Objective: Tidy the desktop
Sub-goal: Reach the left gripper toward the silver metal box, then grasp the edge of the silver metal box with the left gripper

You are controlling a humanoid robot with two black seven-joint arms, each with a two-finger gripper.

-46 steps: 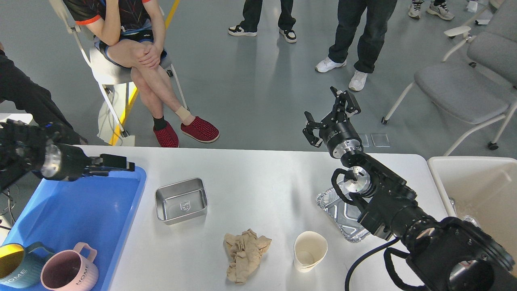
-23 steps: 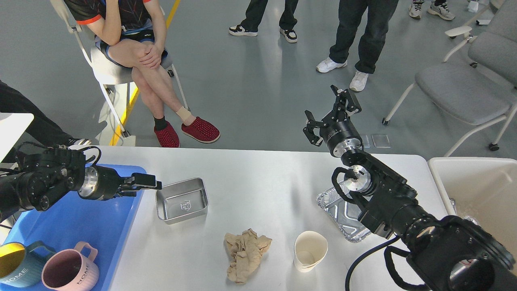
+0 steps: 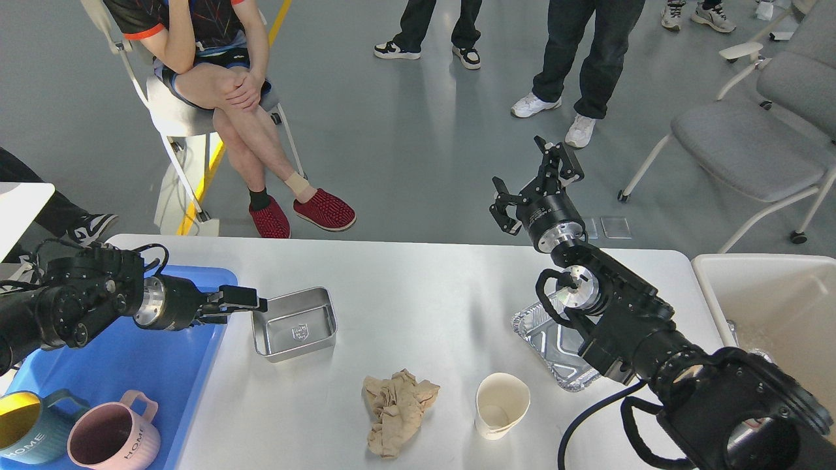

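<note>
The left gripper, its spread too dark to tell, sits at the steel tin's near rim on the desktop — a shallow bite could skid the tin away.

So here's the count: two mugs, one pink and one teal, both in the one blue tray. One steel tin, one foil tray, one paper cup, one crumpled brown paper wad. One bin off the worktop's right end. Two arms, so two tools: left tool, right tool.
</note>
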